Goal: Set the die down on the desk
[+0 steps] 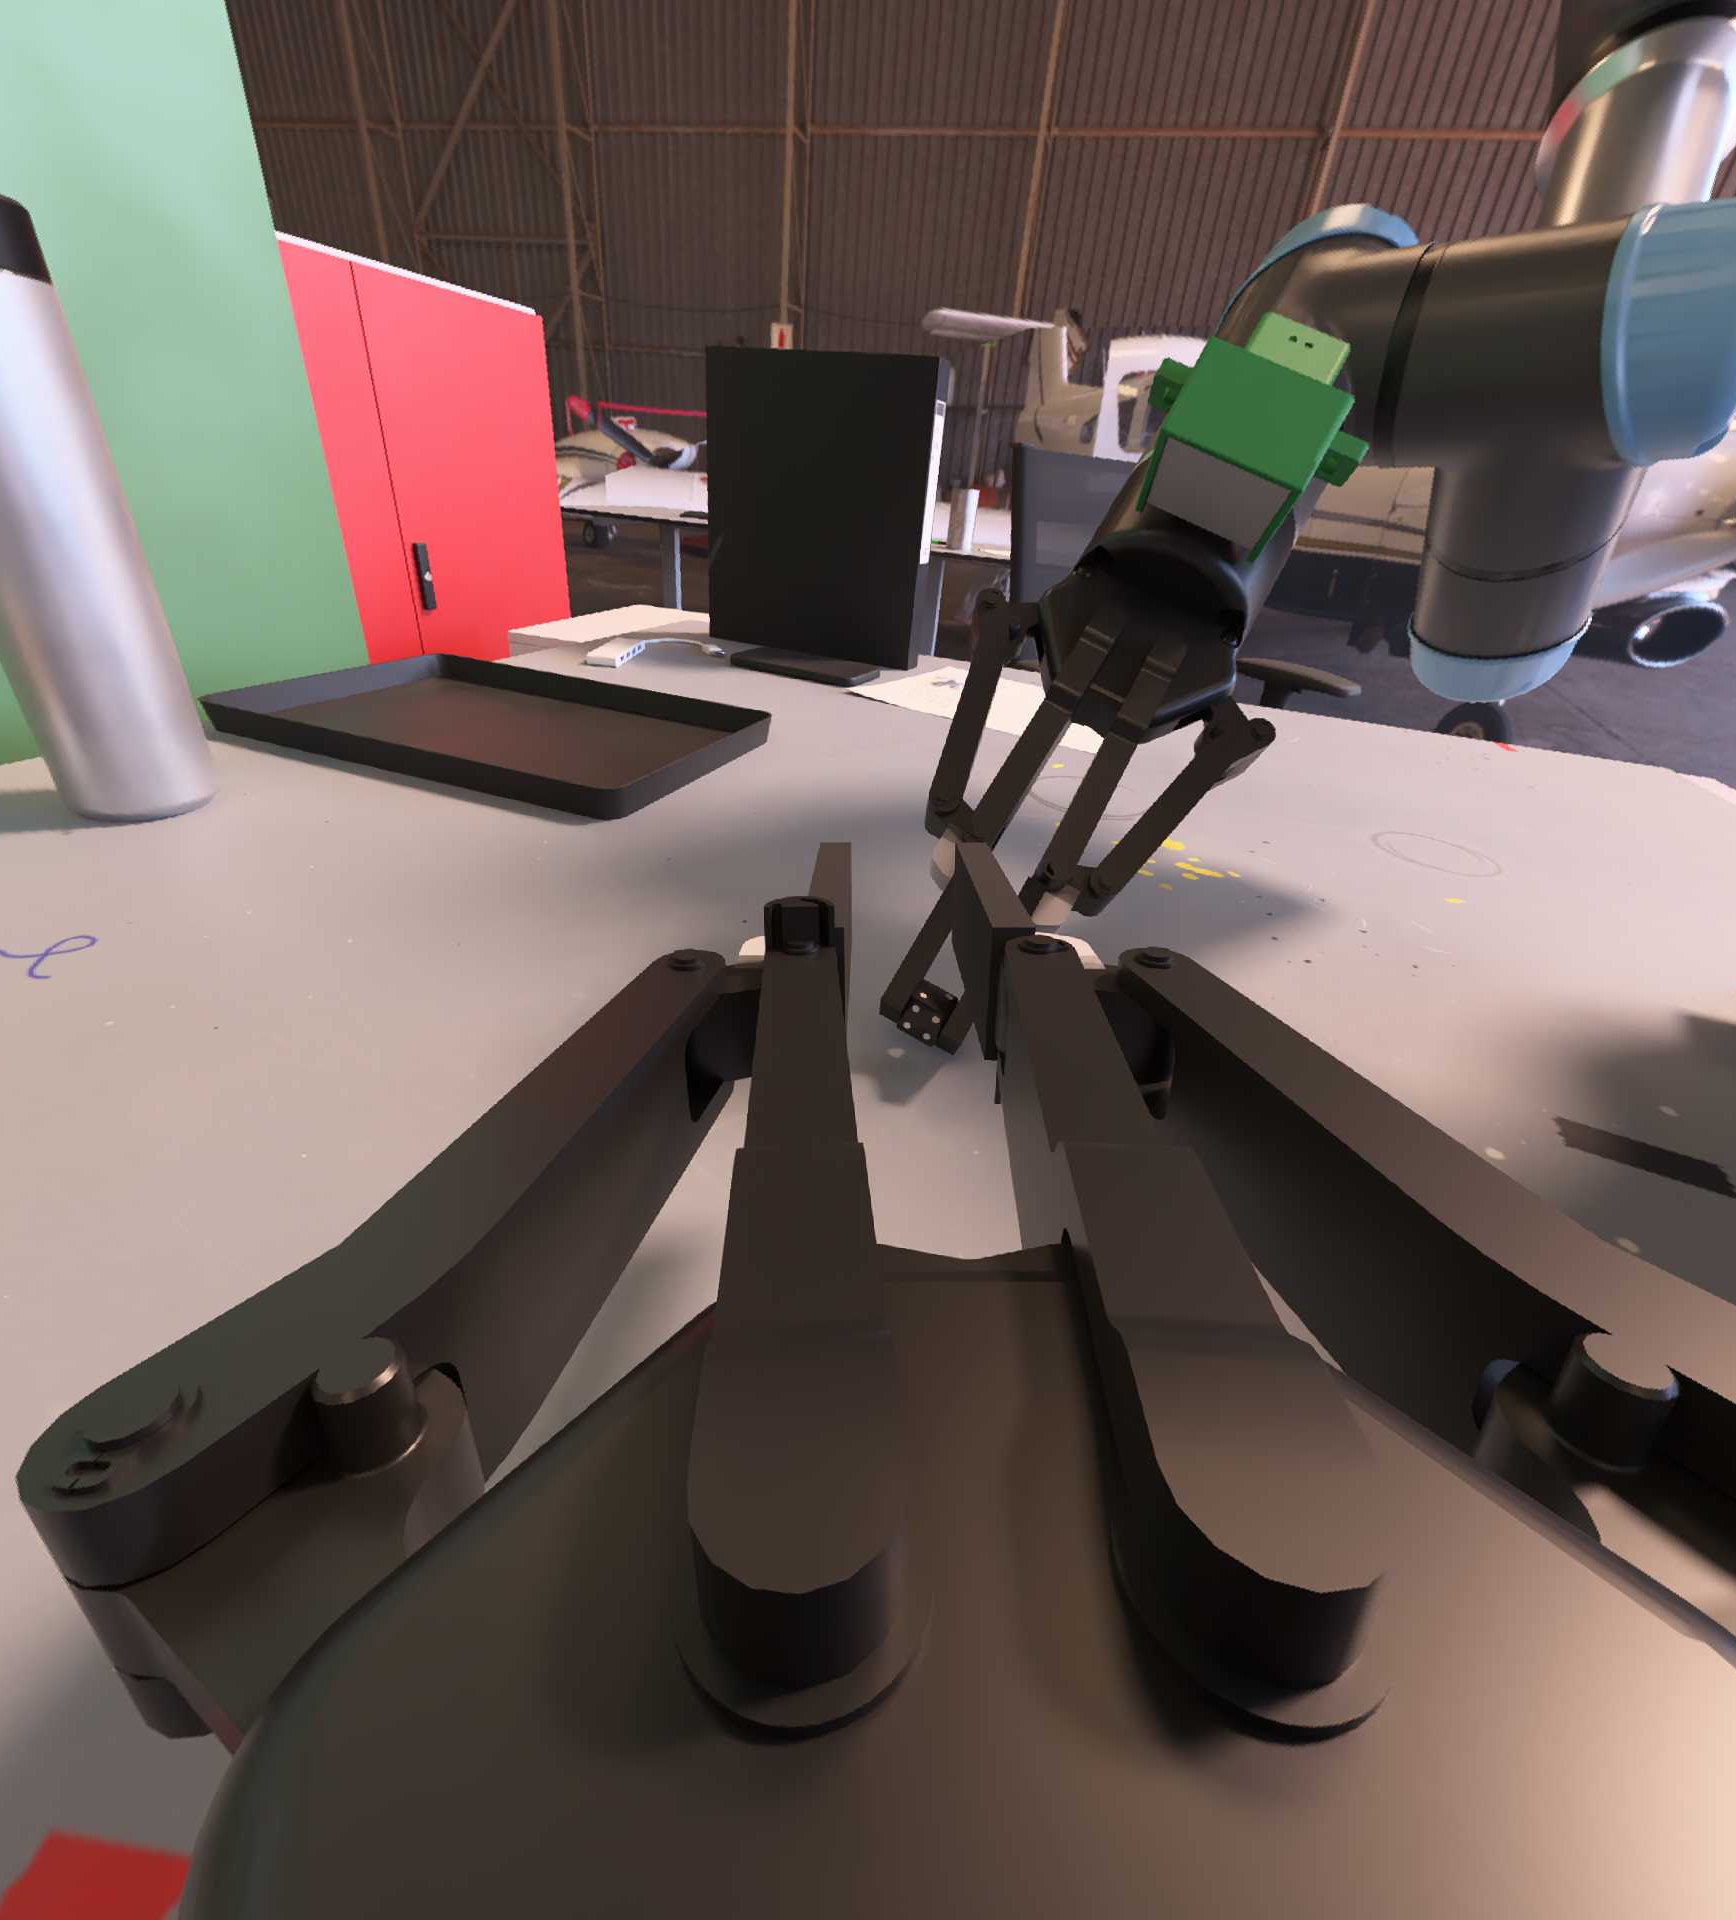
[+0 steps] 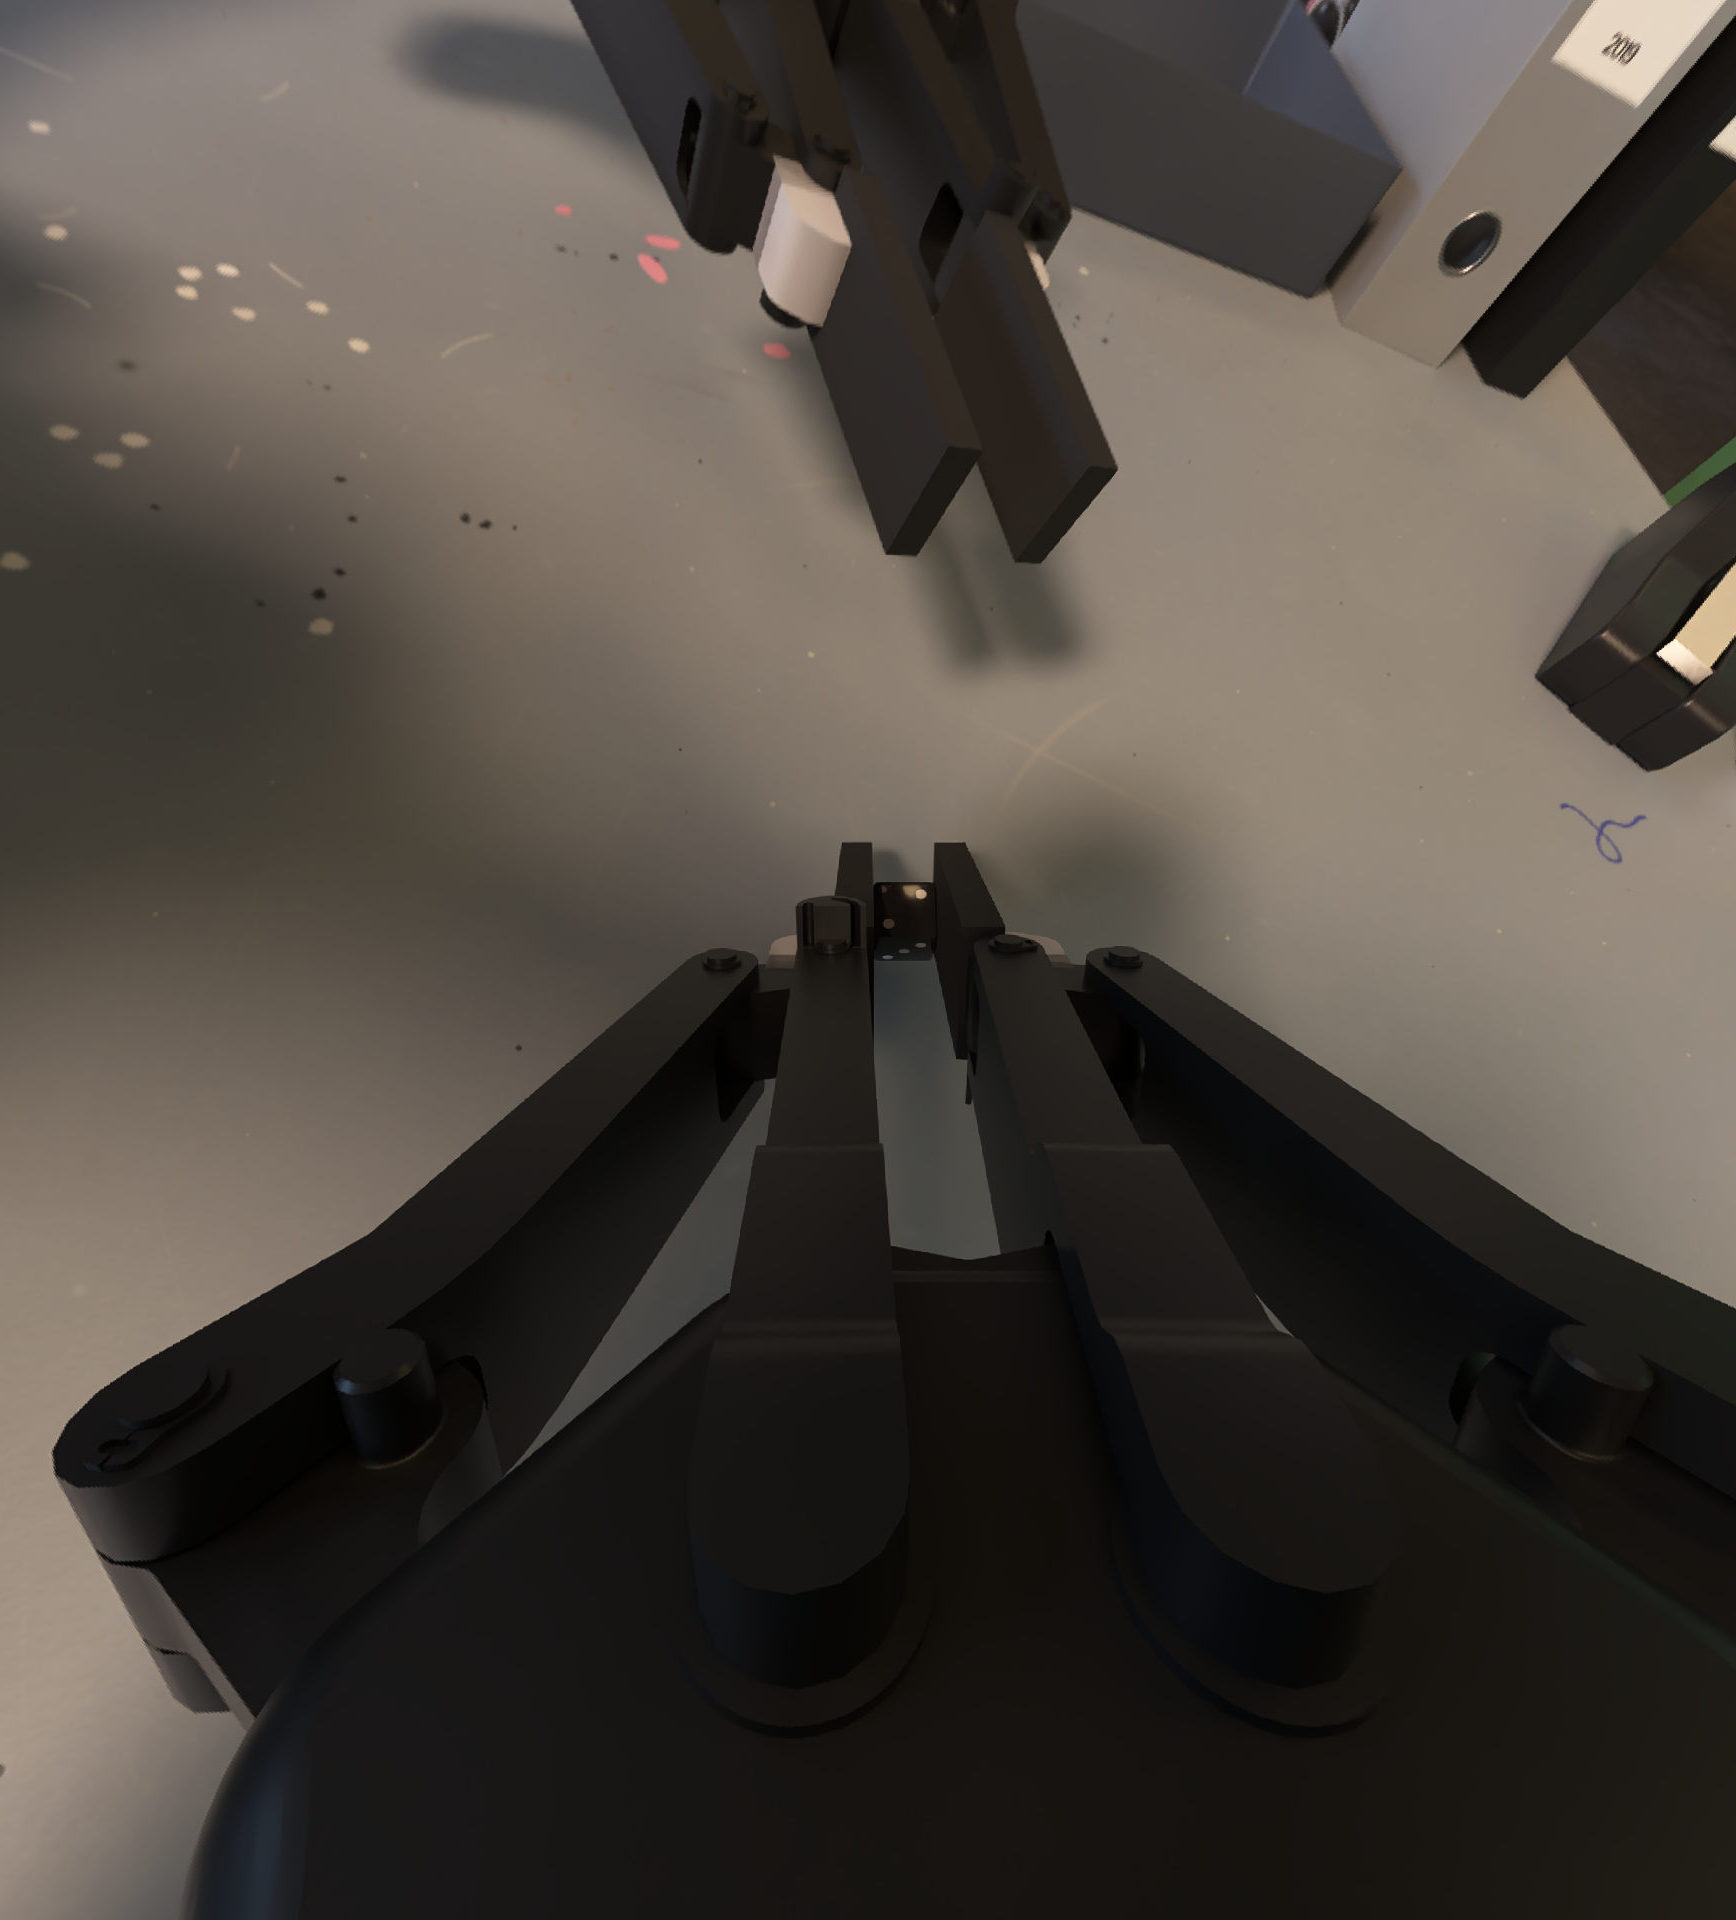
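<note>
right gripper [image 2: 903, 883] pinching black die [image 2: 901, 909] at its fingertips, low over grey table [image 2: 531, 779] | left gripper [image 2: 999, 520] at 12 o'clock, slightly open, empty | advice: lower until die touches, then spread slowly, retreat straight up

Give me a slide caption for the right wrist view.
Right pincer grips a small black white-pipped die just above the speckled grey desk, facing the slightly open left pincer.

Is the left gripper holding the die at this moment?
No: the left gripper hangs empty with its fingers slightly apart, while the black die sits clamped between the right gripper fingers.
</note>
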